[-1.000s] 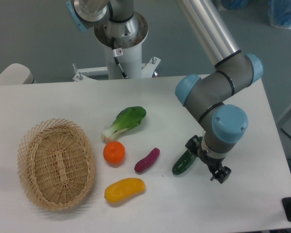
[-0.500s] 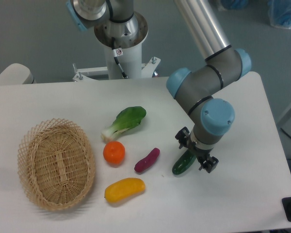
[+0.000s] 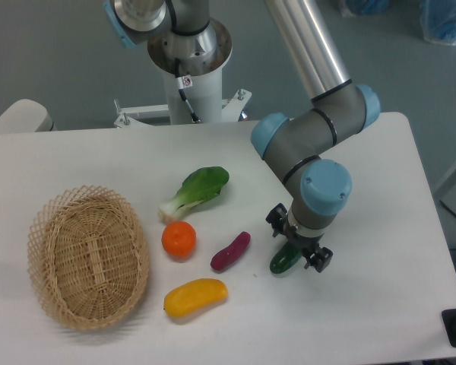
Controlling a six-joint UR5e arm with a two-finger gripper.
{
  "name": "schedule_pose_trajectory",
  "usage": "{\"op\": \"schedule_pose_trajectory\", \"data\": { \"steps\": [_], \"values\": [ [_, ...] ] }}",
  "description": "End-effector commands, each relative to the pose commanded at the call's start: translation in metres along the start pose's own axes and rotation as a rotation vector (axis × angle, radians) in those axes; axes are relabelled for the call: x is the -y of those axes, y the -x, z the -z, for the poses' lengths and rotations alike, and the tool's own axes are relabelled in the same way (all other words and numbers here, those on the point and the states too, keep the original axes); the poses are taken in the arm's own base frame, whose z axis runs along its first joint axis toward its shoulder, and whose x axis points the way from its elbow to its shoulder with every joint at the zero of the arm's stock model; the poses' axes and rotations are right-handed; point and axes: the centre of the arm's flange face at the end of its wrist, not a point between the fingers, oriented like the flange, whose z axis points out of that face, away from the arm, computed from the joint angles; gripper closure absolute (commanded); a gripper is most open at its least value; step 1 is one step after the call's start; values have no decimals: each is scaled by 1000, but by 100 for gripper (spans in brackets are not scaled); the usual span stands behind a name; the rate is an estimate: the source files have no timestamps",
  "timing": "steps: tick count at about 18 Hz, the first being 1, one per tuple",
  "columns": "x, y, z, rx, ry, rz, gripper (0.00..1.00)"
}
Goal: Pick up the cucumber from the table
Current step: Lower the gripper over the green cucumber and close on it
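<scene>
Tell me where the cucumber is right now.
The cucumber lies on the table, right of centre, just right of the purple vegetable, directly under the gripper, which partly hides it.

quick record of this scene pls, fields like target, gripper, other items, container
target: cucumber, dark green, lying on the table, upper end hidden under the wrist
gripper: gripper directly over the cucumber, fingers on either side of it; grasp cannot be confirmed
other items: bok choy, orange, purple vegetable, yellow vegetable
container: wicker basket, nothing in it, at the table's left side
cucumber's nearest neighbour: purple vegetable, to its left, not touching
</scene>
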Motion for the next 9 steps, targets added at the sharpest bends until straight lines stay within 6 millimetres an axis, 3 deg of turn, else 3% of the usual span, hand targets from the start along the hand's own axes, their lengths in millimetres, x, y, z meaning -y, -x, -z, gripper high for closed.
{"op": "schedule_pose_trajectory", "data": {
  "steps": [5, 9],
  "values": [
    [10, -2, -10, 3, 1, -14, 0],
    [11, -4, -15, 28, -1, -10, 23]
  ]
}}
